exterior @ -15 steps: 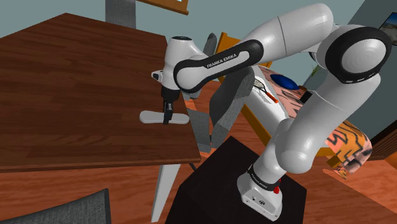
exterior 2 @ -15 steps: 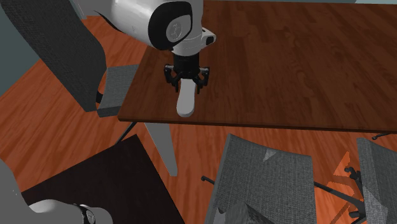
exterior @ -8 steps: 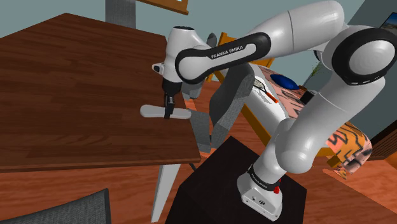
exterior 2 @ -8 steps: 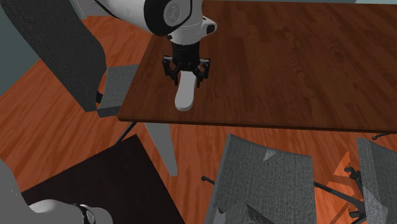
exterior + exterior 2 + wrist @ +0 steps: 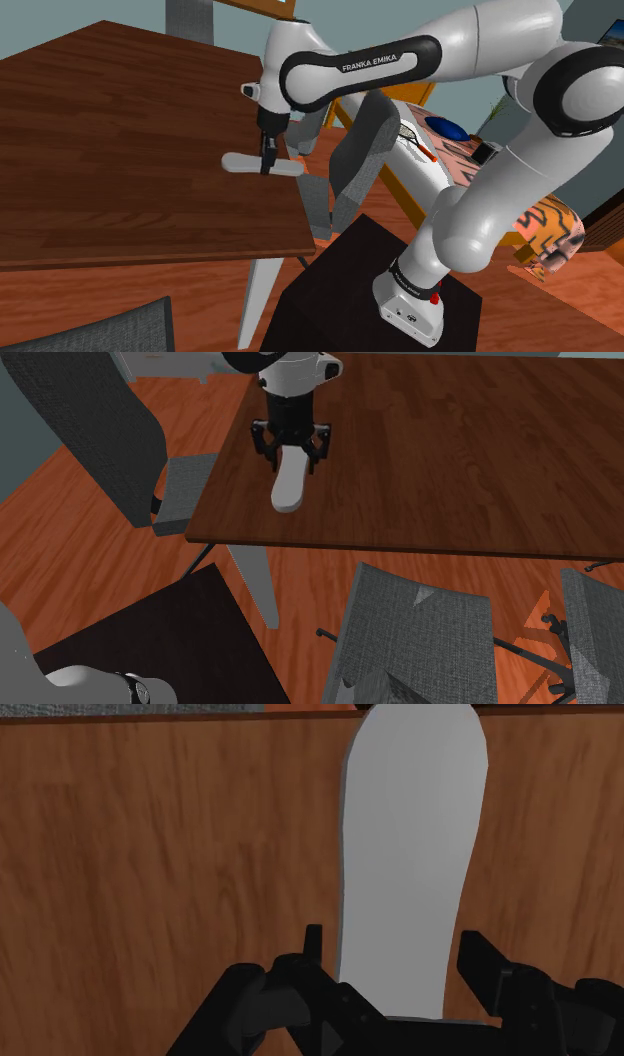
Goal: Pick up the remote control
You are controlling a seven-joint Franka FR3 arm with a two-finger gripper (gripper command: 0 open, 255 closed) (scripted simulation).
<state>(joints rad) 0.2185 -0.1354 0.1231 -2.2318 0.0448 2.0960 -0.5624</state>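
Black gripper, jaws pinched on the remote control near the middle, a finger pressed to each long side. Remote noted as plain white and held lengthwise, with about half of its body reaching out on each side of the fingers. Seen over the brown wooden table, near its edge, apparently raised clear of the top, without a sure view of the gap. Judged: grasp made, lift under way or nearly complete, only a steady raise left. Logged further out: grey chair, dark stand
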